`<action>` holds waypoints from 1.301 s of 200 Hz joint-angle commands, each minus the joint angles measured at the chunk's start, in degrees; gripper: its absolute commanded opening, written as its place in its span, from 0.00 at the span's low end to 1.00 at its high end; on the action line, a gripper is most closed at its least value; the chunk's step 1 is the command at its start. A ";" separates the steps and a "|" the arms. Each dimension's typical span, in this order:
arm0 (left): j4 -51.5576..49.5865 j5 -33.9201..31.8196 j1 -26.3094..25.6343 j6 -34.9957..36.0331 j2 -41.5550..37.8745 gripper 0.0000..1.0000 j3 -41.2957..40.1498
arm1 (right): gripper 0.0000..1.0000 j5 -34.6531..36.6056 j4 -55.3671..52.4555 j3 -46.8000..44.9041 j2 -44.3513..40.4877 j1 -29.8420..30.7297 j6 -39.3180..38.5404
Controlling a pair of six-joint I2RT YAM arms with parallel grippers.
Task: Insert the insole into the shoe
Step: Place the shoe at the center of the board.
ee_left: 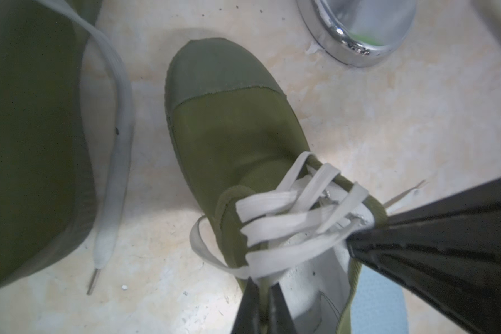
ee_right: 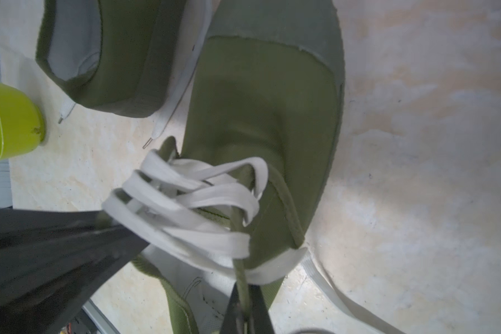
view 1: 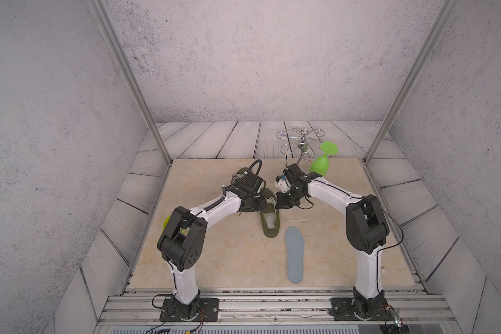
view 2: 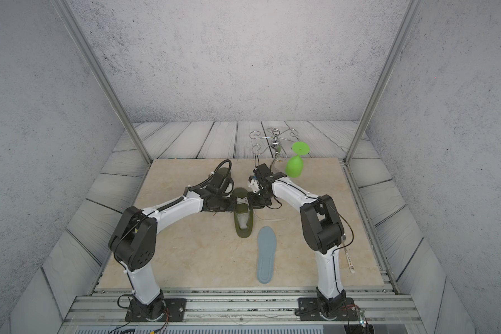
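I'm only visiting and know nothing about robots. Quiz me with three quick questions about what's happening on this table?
1. True or false: the insole is already inside the shoe.
2. Multiple choice: what does the left gripper pinch? A the insole; B the shoe's edge; C nothing.
3. Fill in: the right gripper is ___ on the shoe's opposite edge.

Key
1. False: it lies flat on the table, near the shoe's heel.
2. B.
3. Shut.
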 commanded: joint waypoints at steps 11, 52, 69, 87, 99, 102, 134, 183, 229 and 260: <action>3.77 5.90 2.17 -2.34 -3.06 0.00 -2.88 | 0.00 3.31 -1.06 -0.49 -4.09 -0.49 -2.55; 7.70 11.02 3.51 -2.00 -4.46 0.00 -6.91 | 0.00 9.99 -0.39 -0.88 -4.33 -0.46 -7.03; 9.09 12.11 4.39 -2.35 -5.20 0.00 -9.06 | 0.00 14.10 -0.56 -1.64 -4.39 -0.43 -8.33; 8.14 10.95 5.07 -1.16 -6.23 0.00 -10.02 | 0.00 16.13 -1.41 -1.91 -4.11 -0.46 -9.60; 5.18 8.41 4.98 0.89 -6.83 0.00 -9.27 | 0.00 16.94 -0.75 -2.72 -4.35 -0.54 -10.04; 4.52 7.97 4.98 1.36 -6.99 0.00 -9.04 | 0.00 17.18 -0.60 -2.92 -4.43 -0.57 -10.14; 0.50 5.52 4.89 4.21 -7.37 0.00 -7.30 | 0.00 19.75 -0.44 -2.39 -4.89 -0.51 -11.32; 5.43 10.16 4.89 -0.20 -6.52 0.00 -8.08 | 0.23 15.49 -4.77 1.99 -5.85 -0.46 -10.46; 5.73 11.19 4.54 -1.17 -6.57 0.00 -6.88 | 0.48 9.48 -5.13 0.58 -10.96 -0.48 -6.02; 5.51 11.28 4.54 -1.17 -7.29 0.19 -7.29 | 0.60 15.59 -9.66 -3.01 -16.30 -0.44 -0.53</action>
